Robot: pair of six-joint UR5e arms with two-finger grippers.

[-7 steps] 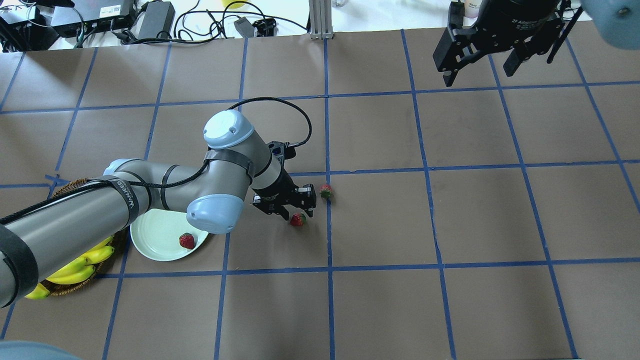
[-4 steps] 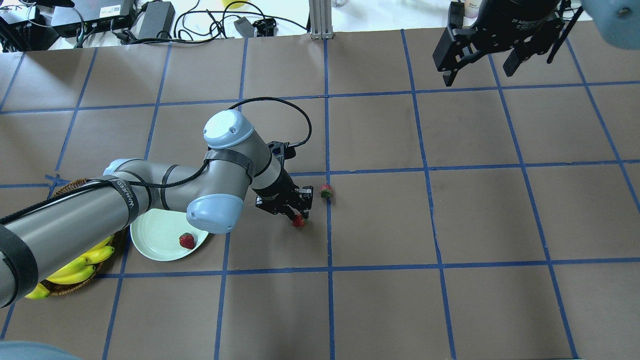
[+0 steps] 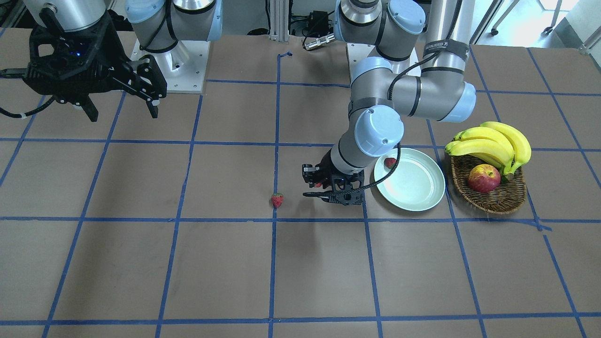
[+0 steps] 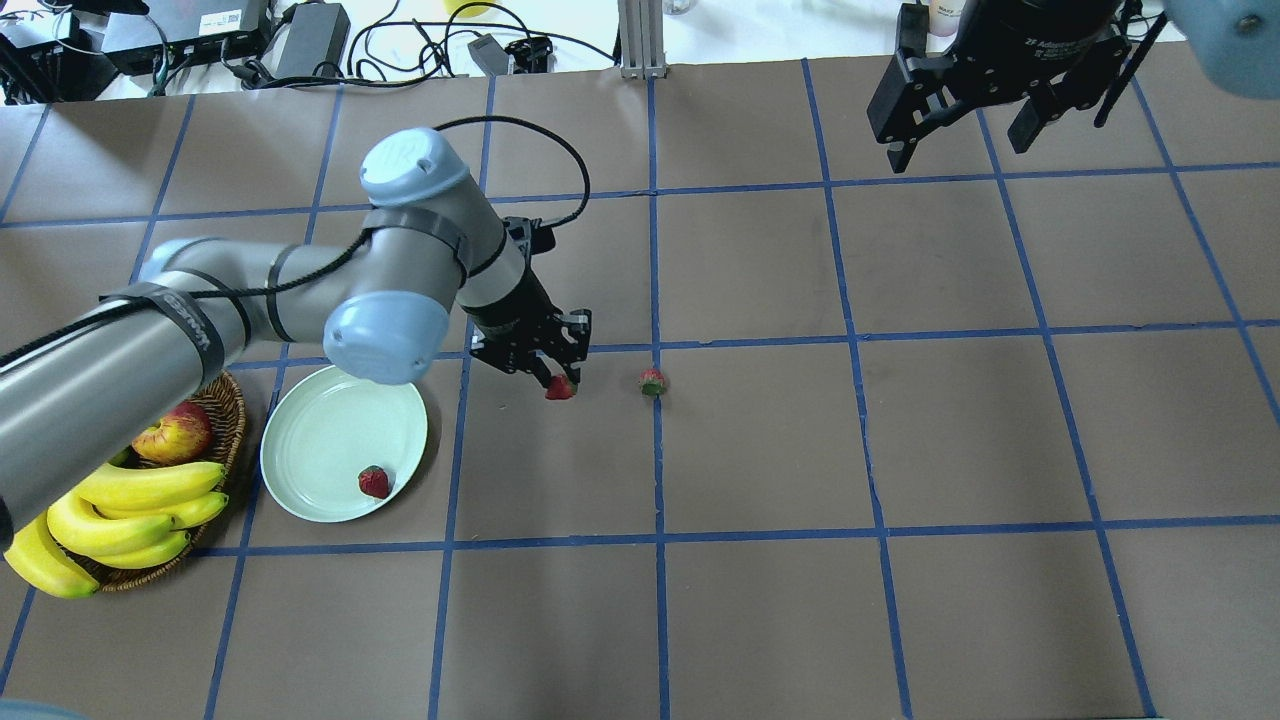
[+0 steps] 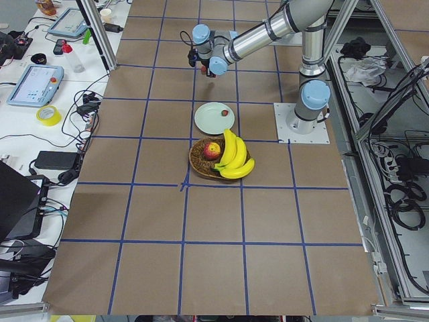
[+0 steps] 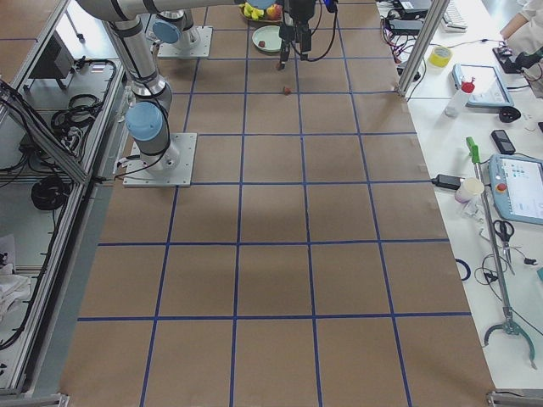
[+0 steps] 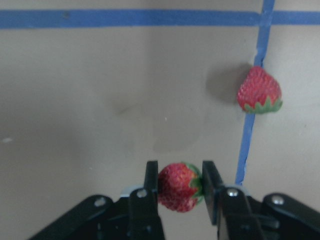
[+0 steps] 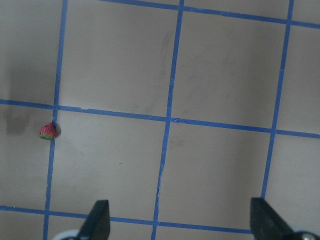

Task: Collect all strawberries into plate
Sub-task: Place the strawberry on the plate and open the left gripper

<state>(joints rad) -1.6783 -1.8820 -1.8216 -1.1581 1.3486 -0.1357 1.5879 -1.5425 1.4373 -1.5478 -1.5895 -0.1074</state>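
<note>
Wicker basket (image 3: pixel 494 201) holding bananas (image 3: pixel 493 141), apple (image 3: pixel 483 179).

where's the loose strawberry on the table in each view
Front-facing: loose strawberry, just left of centre.
Overhead: loose strawberry, centre.
Exterior left: too small to tell.
Exterior right: loose strawberry, top centre.
Left wrist: loose strawberry, upper right.
Right wrist: loose strawberry, left edge.
Shared landmark: the blue tape line it touches.

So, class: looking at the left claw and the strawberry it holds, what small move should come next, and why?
Probably carry the left claw across to the plate. It is shut on a strawberry held above the table; the plate holds one berry, and a third lies on the blue tape.
</note>
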